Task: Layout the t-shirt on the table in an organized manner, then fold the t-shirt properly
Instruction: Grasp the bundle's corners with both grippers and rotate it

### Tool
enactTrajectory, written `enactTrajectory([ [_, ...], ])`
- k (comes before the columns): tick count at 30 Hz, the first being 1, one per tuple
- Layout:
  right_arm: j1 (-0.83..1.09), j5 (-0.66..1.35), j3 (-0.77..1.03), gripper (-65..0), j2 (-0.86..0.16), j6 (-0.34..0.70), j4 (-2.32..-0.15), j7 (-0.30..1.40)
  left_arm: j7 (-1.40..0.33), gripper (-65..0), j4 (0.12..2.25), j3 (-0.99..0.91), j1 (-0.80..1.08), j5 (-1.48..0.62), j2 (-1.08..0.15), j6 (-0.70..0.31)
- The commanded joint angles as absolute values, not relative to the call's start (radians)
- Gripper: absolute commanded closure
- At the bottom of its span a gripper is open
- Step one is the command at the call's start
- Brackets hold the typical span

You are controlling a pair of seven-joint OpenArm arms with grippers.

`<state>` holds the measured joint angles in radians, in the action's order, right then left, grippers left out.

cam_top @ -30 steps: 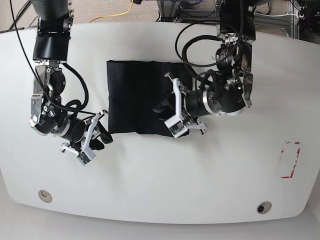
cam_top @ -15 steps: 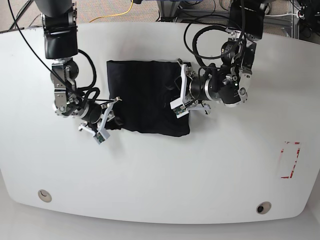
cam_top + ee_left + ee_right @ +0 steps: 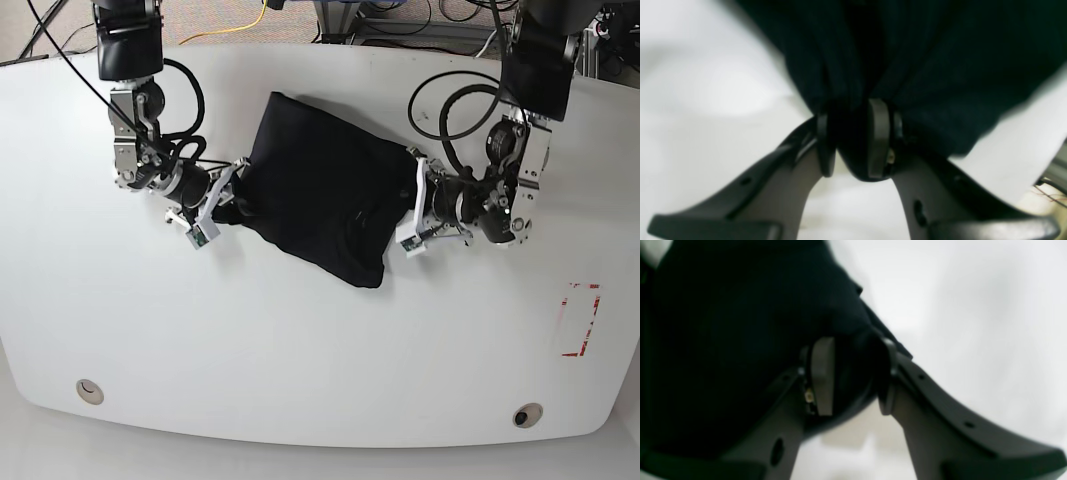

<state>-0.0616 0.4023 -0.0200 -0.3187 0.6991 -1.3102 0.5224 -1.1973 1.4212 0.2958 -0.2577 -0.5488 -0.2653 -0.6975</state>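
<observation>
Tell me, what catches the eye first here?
A black t-shirt stretched between two grippers in the middle of the white table. The left gripper pinches its edge on the base view's right, the right gripper on that view's left. A red tape outline marks the table's far right.

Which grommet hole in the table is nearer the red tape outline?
The grommet hole at the near edge on the base view's right, just below the red tape outline. The other hole sits far across the table.

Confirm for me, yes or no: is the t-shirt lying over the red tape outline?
No, the t-shirt lies mid-table, well apart from the red tape outline near the edge.
</observation>
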Motion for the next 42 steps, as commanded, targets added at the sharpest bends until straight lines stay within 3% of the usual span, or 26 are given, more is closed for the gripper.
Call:
enactTrajectory([
  [1, -0.013, 0.395, 0.021, -18.7, -0.320, 0.698, -1.423, 0.575, -1.156, -13.9, 1.363, 0.314, -0.334, -0.556, -0.271, -0.698],
  [11, 0.114, 0.394, 0.113, -18.7, -0.239, 0.698, -1.727, 0.737, -1.063, -13.9, 1.257, 0.507, -0.542, -0.564, -0.229, -0.698],
  [20, 0.085, 0.404, 0.119, -18.7, -0.225, 0.698, -2.011, 0.934, -1.185, -13.9, 1.486, 0.409, -0.575, -0.625, -0.206, -0.698],
  [28, 0.007, 0.394, 0.116, -18.7, -0.225, 0.698, -1.942, 0.955, -1.316, -13.9, 1.658, 0.236, -0.371, -0.670, -0.208, -0.698],
  [36, -0.050, 0.394, 0.116, -18.7, -0.234, 0.698, -1.722, 0.871, -1.313, -13.9, 1.710, 0.176, -0.151, -0.670, -0.208, -0.698],
  [42, -0.050, 0.394, 0.107, -18.7, -0.236, 0.698, -1.561, 0.754, -1.234, -13.9, 1.667, 0.193, -0.108, -0.627, -0.206, -0.698],
])
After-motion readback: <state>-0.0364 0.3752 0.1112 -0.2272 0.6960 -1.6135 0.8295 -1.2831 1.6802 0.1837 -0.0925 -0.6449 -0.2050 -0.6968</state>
